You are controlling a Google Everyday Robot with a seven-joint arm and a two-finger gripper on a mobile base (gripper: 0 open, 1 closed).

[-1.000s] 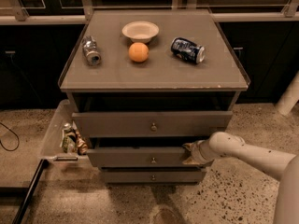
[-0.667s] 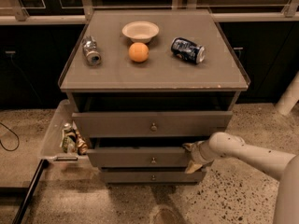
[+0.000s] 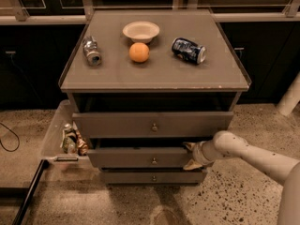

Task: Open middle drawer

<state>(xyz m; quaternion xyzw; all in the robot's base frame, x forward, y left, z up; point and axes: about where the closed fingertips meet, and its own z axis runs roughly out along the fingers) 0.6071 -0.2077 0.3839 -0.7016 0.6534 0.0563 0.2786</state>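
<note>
The middle drawer (image 3: 136, 157) is a grey-brown flat front with a small round knob (image 3: 153, 161), second of the cabinet's three. It stands out a little from the cabinet, with a dark gap above it. My gripper (image 3: 191, 156) is at the drawer front's right end, one finger at the top edge and one lower down. The arm (image 3: 253, 156) reaches in from the right. The top drawer (image 3: 152, 124) above is also out a little. The lowest drawer (image 3: 152, 176) sits further in.
On the cabinet top (image 3: 154, 74) lie a silver can (image 3: 92, 50), an orange (image 3: 139, 52), a white bowl (image 3: 141, 31) and a blue can (image 3: 188, 50). A clear bin (image 3: 65, 137) with snack packets hangs at the cabinet's left. A white post (image 3: 290, 97) stands at the right.
The middle drawer is still where it was, and my gripper has barely moved at its right end.
</note>
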